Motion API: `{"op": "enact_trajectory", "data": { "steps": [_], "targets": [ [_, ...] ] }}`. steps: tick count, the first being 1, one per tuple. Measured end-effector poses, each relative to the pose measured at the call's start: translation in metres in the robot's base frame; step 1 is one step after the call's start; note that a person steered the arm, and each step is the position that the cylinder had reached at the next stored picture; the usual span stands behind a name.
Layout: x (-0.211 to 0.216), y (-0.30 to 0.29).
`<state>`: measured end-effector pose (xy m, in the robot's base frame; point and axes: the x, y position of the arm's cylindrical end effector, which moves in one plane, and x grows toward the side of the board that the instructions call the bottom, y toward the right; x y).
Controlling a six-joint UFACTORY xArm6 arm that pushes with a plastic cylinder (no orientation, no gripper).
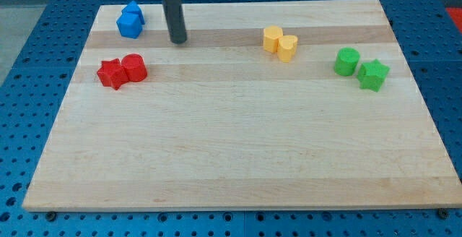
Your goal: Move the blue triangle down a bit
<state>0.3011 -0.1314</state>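
Two blue blocks sit touching at the board's top left: a larger blue block (128,25) in front and a smaller blue block (133,10) behind it, whose shape looks like the triangle but is hard to tell. My tip (178,40) rests on the board to the right of the blue pair, a short gap away, and above and to the right of the red blocks.
A red star (111,73) and a red cylinder (134,68) touch at the left. Two yellow blocks (280,43) sit at the top middle. A green cylinder (347,61) and a green star (373,74) sit at the right. The wooden board (238,157) ends close behind the blue blocks.
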Motion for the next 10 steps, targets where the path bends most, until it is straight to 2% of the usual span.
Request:
{"op": "enact_trajectory", "data": {
  "steps": [4,5,8,10],
  "targets": [
    [0.009,-0.144],
    [-0.001,-0.164],
    [-0.067,-0.156],
    [-0.089,-0.105]
  ]
}}
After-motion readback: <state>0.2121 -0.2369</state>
